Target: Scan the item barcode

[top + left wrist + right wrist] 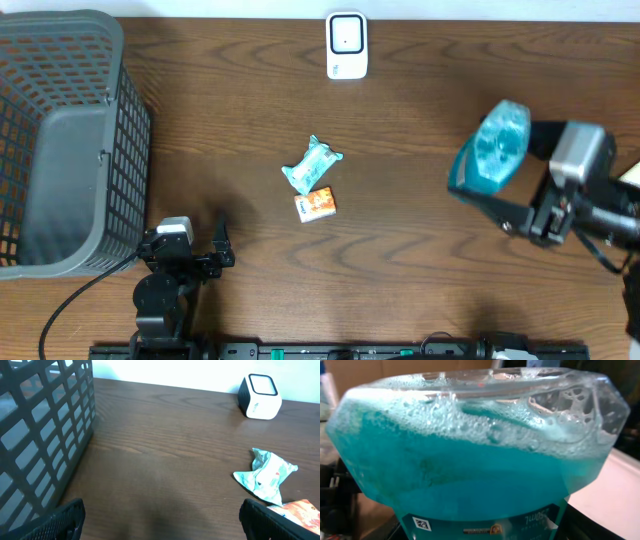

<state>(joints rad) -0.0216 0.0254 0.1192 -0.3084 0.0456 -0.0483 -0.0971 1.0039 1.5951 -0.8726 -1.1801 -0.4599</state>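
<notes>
Item: clear plastic bottle of blue-green liquid (500,145), frothy inside, held off the table at its right side, well apart from the scanner.
Label: a printed strip with a small square code (421,523) shows low on the bottle in the right wrist view; I cannot tell where the barcode itself lies.
Handling: probably heavy for its size, stiff-walled and slick; the liquid sloshes, so the weight should shift as it turns. Best held across the body, clear of the label.
Right tool (478,185): pinching the bottle, jaws partly spread around it.
Left tool (192,250): spread wide, empty, just beside the basket.
Scanner: small white box-shaped scanner (347,45), at the far edge, centre.
Loose goods: crumpled teal packet (313,165) and small orange packet (316,204), touching, mid-table.
Basket: dark grey plastic mesh basket (125,130), far left.
Surface: dark brown wood-grain table (420,280), smooth and flat.
Room: pale wall beyond the far edge.
</notes>
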